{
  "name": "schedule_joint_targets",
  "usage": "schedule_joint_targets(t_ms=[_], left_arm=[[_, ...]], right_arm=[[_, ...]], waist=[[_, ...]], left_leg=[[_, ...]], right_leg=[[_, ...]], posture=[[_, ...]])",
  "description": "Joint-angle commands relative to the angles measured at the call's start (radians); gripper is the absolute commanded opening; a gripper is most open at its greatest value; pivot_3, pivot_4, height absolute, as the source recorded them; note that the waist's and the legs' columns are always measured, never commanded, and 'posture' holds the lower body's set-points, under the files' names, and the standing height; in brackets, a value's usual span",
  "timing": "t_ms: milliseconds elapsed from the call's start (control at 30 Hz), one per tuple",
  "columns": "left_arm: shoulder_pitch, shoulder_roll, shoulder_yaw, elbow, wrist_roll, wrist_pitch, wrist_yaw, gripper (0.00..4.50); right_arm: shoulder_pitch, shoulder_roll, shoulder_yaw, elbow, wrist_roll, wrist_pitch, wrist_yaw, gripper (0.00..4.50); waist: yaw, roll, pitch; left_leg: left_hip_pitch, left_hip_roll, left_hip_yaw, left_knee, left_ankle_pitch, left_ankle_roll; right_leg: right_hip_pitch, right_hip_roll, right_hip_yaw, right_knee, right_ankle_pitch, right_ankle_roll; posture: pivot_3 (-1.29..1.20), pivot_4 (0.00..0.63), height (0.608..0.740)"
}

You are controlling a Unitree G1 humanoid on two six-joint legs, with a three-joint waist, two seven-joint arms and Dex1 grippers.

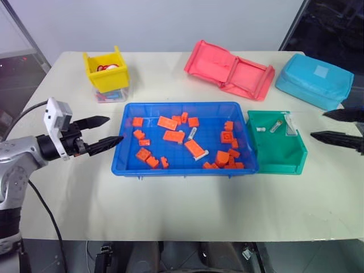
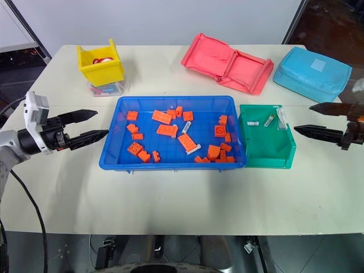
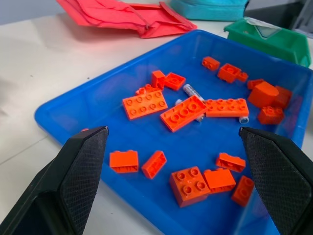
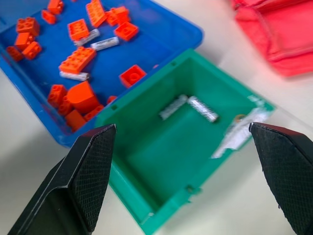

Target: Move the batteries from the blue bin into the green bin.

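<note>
No text, brand, number or sign can be read anywhere in these views. A pale square patch is seen on top of the light blue fabric case, but nothing is legible on it — it appears blank. Dark marks are seen on the batteries in the green bin — too blurred to be made out.

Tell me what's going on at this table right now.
A two-armed robot is sorting batteries out of the blue bin into the green bin. Two batteries already lie in the green bin; at least three more sit among the orange blocks. The left gripper and right gripper hang open and empty on either side.
</note>
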Motion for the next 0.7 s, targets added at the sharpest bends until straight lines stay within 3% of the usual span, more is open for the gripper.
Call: schedule_joint_targets(t_ms=[33,700], left_arm=[[-0.009,0.007,0.001,-0.007,0.007,-0.014,-0.011,4.50],[-0.015,0.011,0.004,-0.052,-0.004,0.025,0.008,4.50]], right_arm=[[0.000,-0.002,-0.046,-0.033,0.011,-0.003,-0.016,4.47],[-0.034,0.034,0.001,-0.048,0.015,-0.023,-0.070,4.47]], waist=[[0.000,0.000,0.000],[-0.001,0.000,0.000]], left_leg=[[0.000,0.000,0.000,0.000,0.000,0.000],[0.000,0.000,0.000,0.000,0.000,0.000]], right_leg=[[0.000,0.000,0.000,0.000,0.000,0.000],[0.000,0.000,0.000,0.000,0.000,0.000]], posture=[[0.00,0.150,0.740],[0.00,0.150,0.740]])
